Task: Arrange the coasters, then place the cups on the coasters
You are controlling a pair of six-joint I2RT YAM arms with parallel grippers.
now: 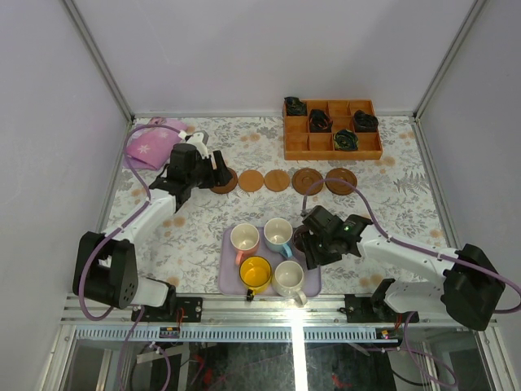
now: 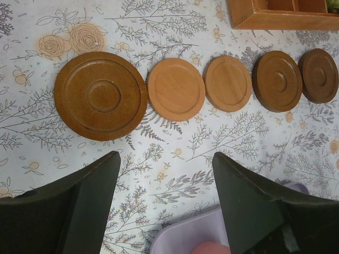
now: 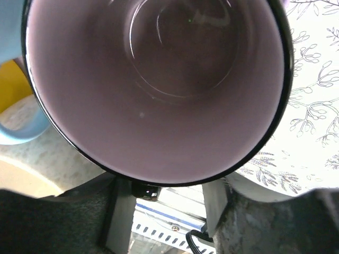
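Five coasters lie in a row across the table, from the dark ringed one (image 1: 224, 181) (image 2: 100, 95) on the left to another dark one (image 1: 341, 180) (image 2: 318, 75) on the right. My left gripper (image 1: 216, 169) (image 2: 167, 159) hangs open by the leftmost coaster, holding nothing. On the lavender tray (image 1: 230, 281) stand the cream cup with a pink handle (image 1: 244, 239), the light blue cup (image 1: 278, 234), the yellow cup (image 1: 256, 273) and the cream-white cup (image 1: 289, 278). The pale purple cup (image 3: 159, 79) fills the right wrist view. My right gripper (image 1: 309, 243) (image 3: 164, 203) is at its near wall with the jaws apart.
An orange-brown compartment box (image 1: 293, 147) (image 2: 286, 16) with dark items stands at the back right, just behind the coaster row. A pink-purple cloth (image 1: 151, 147) lies at the back left. The tray's corner (image 2: 196, 233) lies off to the front and right of my left fingers.
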